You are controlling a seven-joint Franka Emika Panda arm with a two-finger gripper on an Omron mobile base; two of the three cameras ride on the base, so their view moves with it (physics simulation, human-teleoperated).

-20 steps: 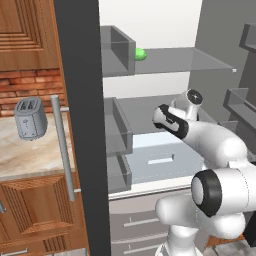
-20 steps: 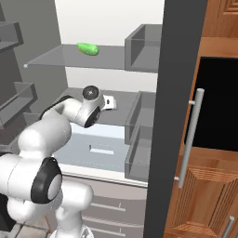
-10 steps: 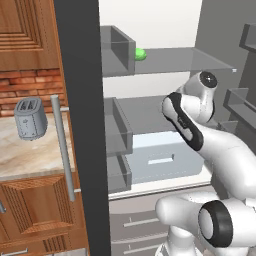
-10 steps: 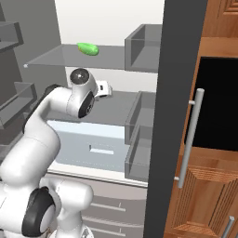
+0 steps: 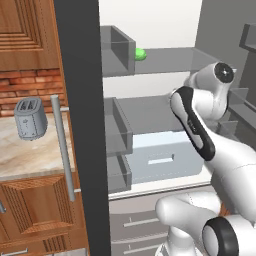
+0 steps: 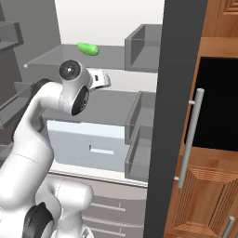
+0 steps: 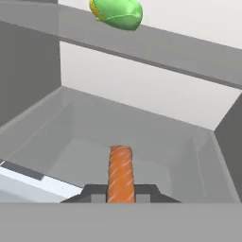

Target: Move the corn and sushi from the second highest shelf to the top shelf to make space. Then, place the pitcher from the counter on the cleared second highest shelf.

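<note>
1. Orange-striped sushi [image 7: 121, 172] sits clamped between the narrow jaws of the tool [image 7: 121, 191], sticking out ahead of it.
2. Green corn [image 7: 117, 12] lies on the top shelf [image 7: 189, 52], above and beyond the tool.
3. Below the tool is the grey second shelf [image 7: 71, 137].
4. Far left of the tool, a toaster [image 5: 30, 118] stands on the counter [image 5: 30, 155].
</note>
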